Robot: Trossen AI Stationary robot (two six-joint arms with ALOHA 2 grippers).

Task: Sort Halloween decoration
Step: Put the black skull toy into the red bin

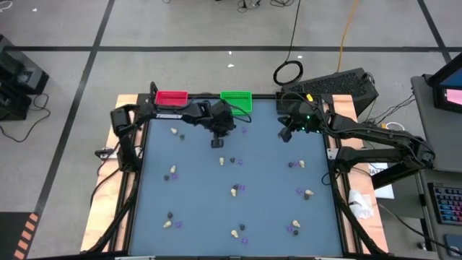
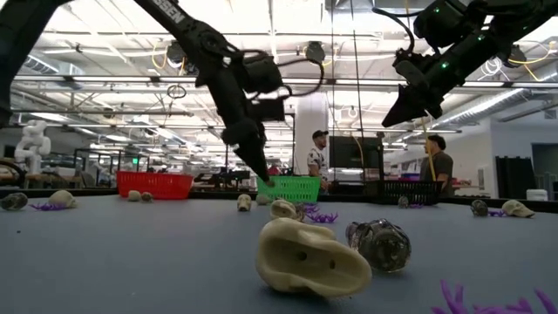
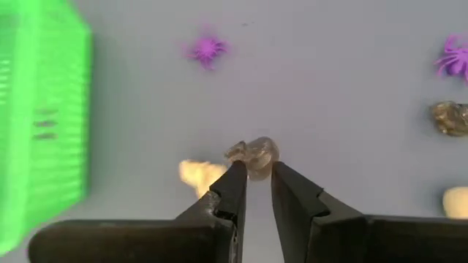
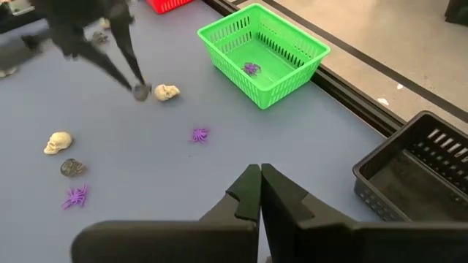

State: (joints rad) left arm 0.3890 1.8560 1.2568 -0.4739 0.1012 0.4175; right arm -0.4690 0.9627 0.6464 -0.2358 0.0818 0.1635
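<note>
My left gripper (image 3: 256, 169) is shut on a dark grey-black lump (image 3: 257, 151), a little above the blue table between the green bin (image 1: 236, 97) and a cream-white lump (image 4: 167, 92). In the low view its fingertips (image 2: 264, 176) hang above the table top. My right gripper (image 4: 260, 175) is shut on nothing and waits high over the table's far right part (image 1: 285, 135). More Halloween decoration lies scattered on the table: cream lumps (image 1: 234, 191), dark lumps (image 1: 170, 214) and purple spiders (image 4: 199, 134). One purple spider (image 4: 251, 69) lies in the green bin. My left gripper pinches the dark lump between its two fingers (image 3: 232, 183), which meet the lump's lower sides (image 3: 248, 162) at their free ends only. The fingers slant steeply down from the table's left far side. The lump is lifted clear of the table.
A red bin (image 1: 171, 96) stands at the far edge left of the green one, and a black bin (image 4: 409, 175) stands at the far right. Two people (image 2: 433, 166) stand beyond the table. The table's middle (image 1: 267, 180) has wide bare patches between the trinkets.
</note>
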